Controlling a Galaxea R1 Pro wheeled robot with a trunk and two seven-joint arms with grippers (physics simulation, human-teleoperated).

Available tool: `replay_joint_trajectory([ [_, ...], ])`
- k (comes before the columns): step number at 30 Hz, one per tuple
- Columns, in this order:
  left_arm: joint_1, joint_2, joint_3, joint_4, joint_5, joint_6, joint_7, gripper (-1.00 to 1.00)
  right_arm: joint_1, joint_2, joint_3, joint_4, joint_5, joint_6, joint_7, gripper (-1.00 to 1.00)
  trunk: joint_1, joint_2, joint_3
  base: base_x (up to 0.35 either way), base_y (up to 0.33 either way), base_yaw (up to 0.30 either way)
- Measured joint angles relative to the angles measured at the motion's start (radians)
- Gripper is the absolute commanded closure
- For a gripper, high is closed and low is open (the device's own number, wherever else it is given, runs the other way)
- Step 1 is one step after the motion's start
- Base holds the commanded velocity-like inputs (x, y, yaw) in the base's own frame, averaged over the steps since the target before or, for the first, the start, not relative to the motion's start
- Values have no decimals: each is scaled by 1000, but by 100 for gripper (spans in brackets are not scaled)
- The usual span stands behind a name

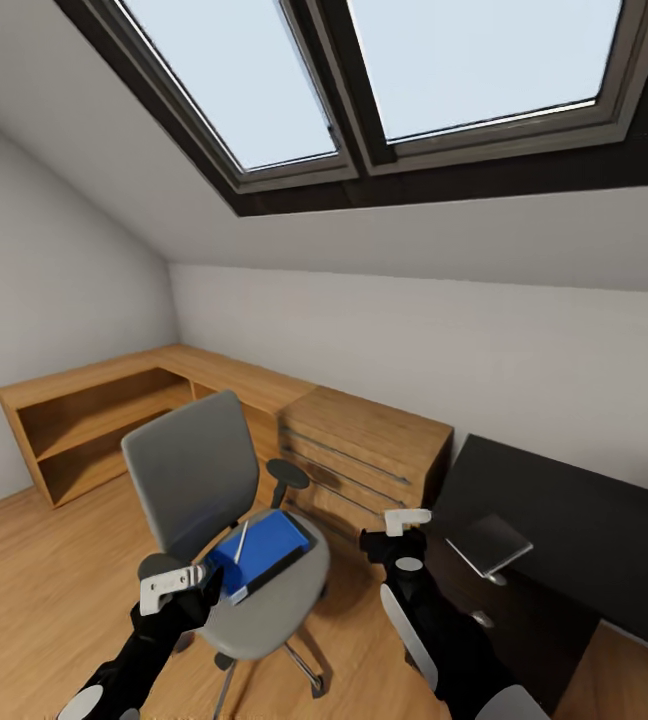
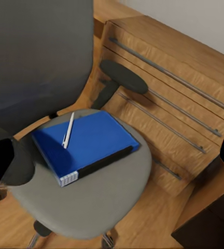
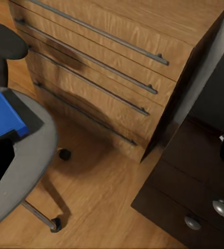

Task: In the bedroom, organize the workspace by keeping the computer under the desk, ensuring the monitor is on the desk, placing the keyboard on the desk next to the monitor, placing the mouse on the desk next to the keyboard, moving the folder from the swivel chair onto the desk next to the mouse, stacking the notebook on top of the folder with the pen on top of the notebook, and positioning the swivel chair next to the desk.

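Observation:
The grey swivel chair stands on the wood floor left of the black desk. On its seat lies the blue folder, with the white pen resting on top. A thin grey notebook lies at the desk's near left corner. My left gripper hovers open just in front of the chair seat, short of the folder. In the gap between chair and desk my right gripper hangs open and holds nothing.
A light-wood drawer cabinet stands behind the chair and against the desk, and low wood shelving runs along the left wall. The desk's drawer unit has round silver knobs. The chair's black armrest rises beside the folder.

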State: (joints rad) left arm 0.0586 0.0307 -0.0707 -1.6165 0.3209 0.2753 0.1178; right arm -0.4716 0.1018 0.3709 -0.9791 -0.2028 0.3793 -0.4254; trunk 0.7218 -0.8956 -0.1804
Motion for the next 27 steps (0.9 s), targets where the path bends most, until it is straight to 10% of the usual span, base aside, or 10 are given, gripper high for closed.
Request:
replay_joint_trajectory([
  [10,0,0,94,0,4,-3,2,-100,0,1,39,28,0,-9,0,-100,0,0,-5,0,0,273],
  [27,0,-1,134,0,5,-4,2,-100,0,3,58,48,0,-31,1,-100,0,0,-19,0,0,242],
])
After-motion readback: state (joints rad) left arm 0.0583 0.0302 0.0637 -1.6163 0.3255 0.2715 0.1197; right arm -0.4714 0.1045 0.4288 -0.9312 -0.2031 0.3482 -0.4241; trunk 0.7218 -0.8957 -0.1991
